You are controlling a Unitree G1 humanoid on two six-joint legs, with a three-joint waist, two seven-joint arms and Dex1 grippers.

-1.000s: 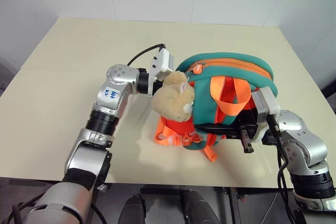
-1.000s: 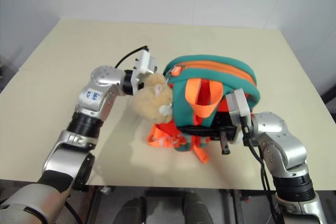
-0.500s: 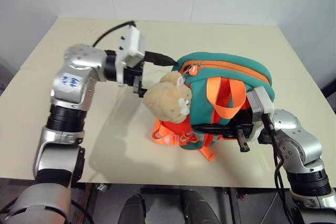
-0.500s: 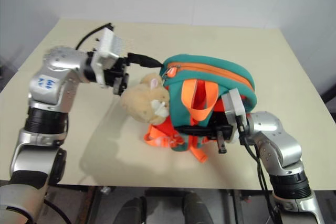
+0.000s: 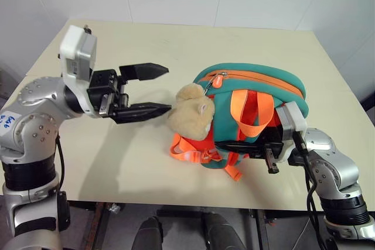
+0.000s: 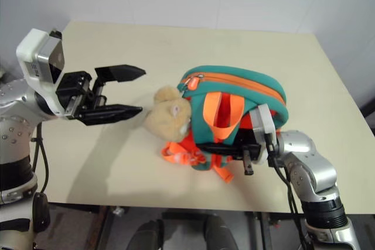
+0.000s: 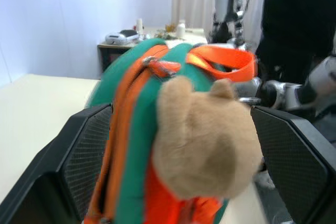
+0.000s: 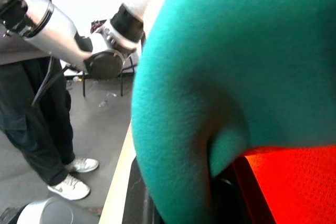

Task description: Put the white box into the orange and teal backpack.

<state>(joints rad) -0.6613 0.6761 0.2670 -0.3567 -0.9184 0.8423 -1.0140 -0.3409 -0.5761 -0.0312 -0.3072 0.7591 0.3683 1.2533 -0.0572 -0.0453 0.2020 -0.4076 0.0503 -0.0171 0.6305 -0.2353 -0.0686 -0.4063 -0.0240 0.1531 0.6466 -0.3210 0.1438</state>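
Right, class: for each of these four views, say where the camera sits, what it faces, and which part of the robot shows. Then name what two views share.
Left eye view: on the head, looking down at the table; left gripper open, both arms.
Right eye view: beside it, same scene, orange and teal backpack.
Left wrist view: on the left wrist, facing the plush toy between its fingers.
Right wrist view: on the right wrist, against teal fabric.
Shared: backpack and toy in both eye views.

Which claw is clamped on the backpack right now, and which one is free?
The right claw, shut against the orange and teal backpack at its near side. The left claw hangs open beside the plush toy, touching nothing.
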